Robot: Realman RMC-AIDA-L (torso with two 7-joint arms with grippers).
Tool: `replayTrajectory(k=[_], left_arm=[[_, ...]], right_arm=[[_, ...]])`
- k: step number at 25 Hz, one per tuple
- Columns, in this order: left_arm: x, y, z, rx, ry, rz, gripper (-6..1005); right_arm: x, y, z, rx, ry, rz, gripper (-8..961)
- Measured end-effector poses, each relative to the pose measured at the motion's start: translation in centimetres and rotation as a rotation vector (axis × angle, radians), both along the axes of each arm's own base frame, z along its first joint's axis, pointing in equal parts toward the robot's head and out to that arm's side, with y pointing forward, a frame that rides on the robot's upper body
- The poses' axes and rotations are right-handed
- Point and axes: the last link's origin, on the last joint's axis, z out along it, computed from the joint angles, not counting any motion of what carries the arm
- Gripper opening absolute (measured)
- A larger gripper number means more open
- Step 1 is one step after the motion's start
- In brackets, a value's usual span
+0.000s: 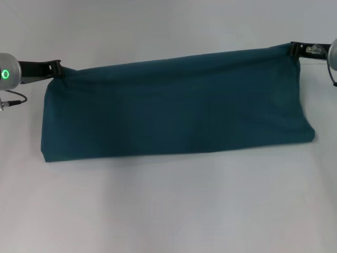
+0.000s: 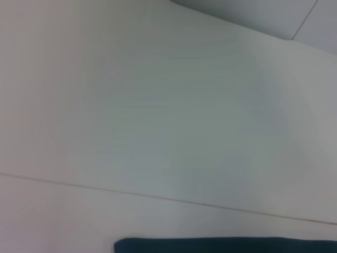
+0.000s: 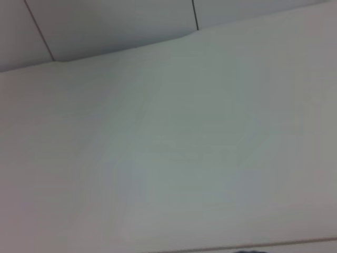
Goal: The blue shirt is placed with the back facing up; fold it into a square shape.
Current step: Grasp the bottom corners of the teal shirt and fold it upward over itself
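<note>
In the head view, the blue shirt (image 1: 174, 105) stretches as a long, wide band across the middle of the white table (image 1: 168, 211), its plain side showing and no lettering visible. Its lower edge lies on the table from about 8 o'clock to 4 o'clock, while the upper edge is raised and pulled taut between the two arms. The left gripper (image 1: 57, 68) sits at about 10 o'clock, clenched on the shirt's upper left corner, where the fabric bunches into a point. The right gripper (image 1: 293, 50) sits at about 2 o'clock, likewise pinching the upper right corner. The right end of the shirt rides higher than the left.

In the left wrist view, mostly bare table (image 2: 158, 105) fills the picture, and a strip of the blue shirt (image 2: 226, 245) shows at 6 o'clock. No fingers appear here.

In the right wrist view, the pale table (image 3: 174, 158) shows, with grey tiled floor beyond its edge at the top and a faint dark sliver at 6 o'clock, too small to identify.
</note>
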Motion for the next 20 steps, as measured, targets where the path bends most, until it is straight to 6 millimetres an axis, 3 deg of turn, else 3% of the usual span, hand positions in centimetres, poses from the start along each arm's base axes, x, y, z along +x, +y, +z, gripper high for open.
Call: replayTrajectory(k=[20], left_arm=[[0.27,0.21,0.23,0.022,-0.003,-0.01,27]], right_arm=[[-1.06,0.69,0.12,0.008,-0.014,0.025,188]])
